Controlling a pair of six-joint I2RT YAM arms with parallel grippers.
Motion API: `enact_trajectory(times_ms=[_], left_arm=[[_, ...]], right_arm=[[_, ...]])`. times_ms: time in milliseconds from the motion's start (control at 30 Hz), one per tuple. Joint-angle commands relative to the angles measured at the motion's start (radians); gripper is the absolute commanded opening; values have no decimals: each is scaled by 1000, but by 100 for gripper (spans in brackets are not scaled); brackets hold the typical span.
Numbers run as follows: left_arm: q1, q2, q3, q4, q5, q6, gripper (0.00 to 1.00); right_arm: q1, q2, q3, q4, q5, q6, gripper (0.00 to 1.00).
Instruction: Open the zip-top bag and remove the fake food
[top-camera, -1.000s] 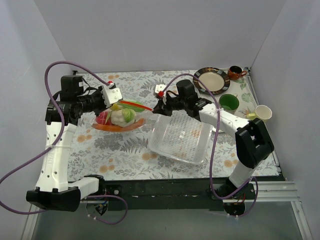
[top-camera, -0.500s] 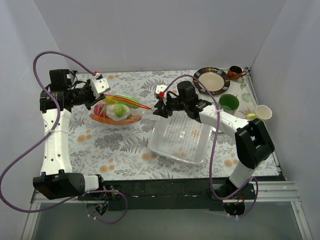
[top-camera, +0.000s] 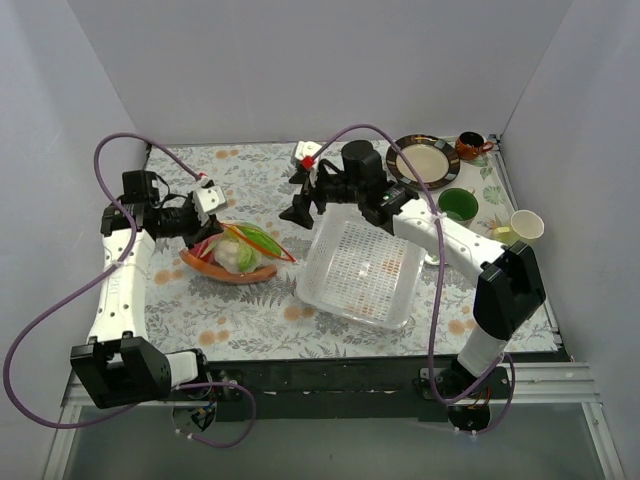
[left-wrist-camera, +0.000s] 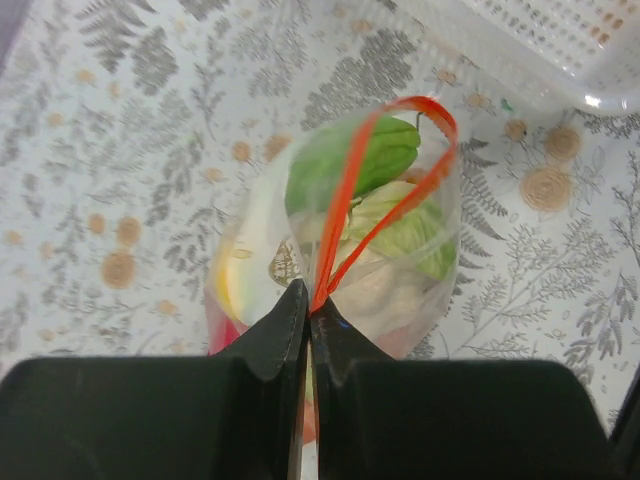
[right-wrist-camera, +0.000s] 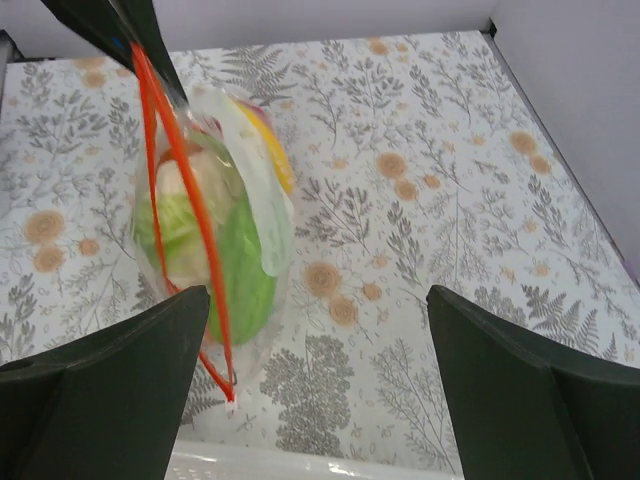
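The zip-top bag (top-camera: 238, 252) hangs low over the left of the table, its mouth parted into an orange-red loop (left-wrist-camera: 385, 170). My left gripper (top-camera: 214, 222) is shut on one end of the zip strip (left-wrist-camera: 318, 296). Fake food shows through the plastic: a green piece (left-wrist-camera: 350, 165), a pale cabbage (left-wrist-camera: 405, 235), a yellow piece (left-wrist-camera: 230, 285) and a red one (top-camera: 212, 252). My right gripper (top-camera: 298, 194) stands wide open, up and to the right of the bag and apart from it. In the right wrist view the bag (right-wrist-camera: 215, 240) hangs ahead of the spread fingers (right-wrist-camera: 120, 390).
A white perforated tray (top-camera: 395, 300) lies right of the bag, under my right arm. At the back right stand a brown-rimmed plate (top-camera: 424, 160), a green cup (top-camera: 458, 205), a small brown pot (top-camera: 470, 147) and a cream cup (top-camera: 527, 225).
My right gripper has let go of the bag's strip, opened wide and drawn back and upward. The left arm has brought the bag lower and kept its hold.
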Motion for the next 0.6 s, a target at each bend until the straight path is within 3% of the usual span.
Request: enact_trajectory(times_ms=[0, 33, 133, 167, 200, 233, 400, 567], left_arm=[[-2, -40, -120, 77, -25, 17, 0], [-1, -39, -128, 72, -25, 32, 0], [-2, -39, -123, 45, -10, 38, 0], [-2, -39, -118, 27, -1, 42, 0], [-2, -37, -117, 22, 4, 43, 0], [-2, -37, -111, 16, 6, 43, 0], [-2, -40, -108, -30, 1, 69, 0], [-2, -48, -112, -41, -7, 75, 0]], right_arm=[[45, 23, 43, -16, 34, 39, 98], [56, 26, 45, -22, 31, 41, 97], [68, 46, 51, -42, -36, 52, 71], [70, 54, 57, -45, -60, 73, 32], [70, 78, 66, -55, -80, 108, 10], [74, 90, 76, -82, -115, 127, 2], [103, 155, 108, -133, -134, 162, 2], [149, 126, 54, -80, -104, 167, 11]])
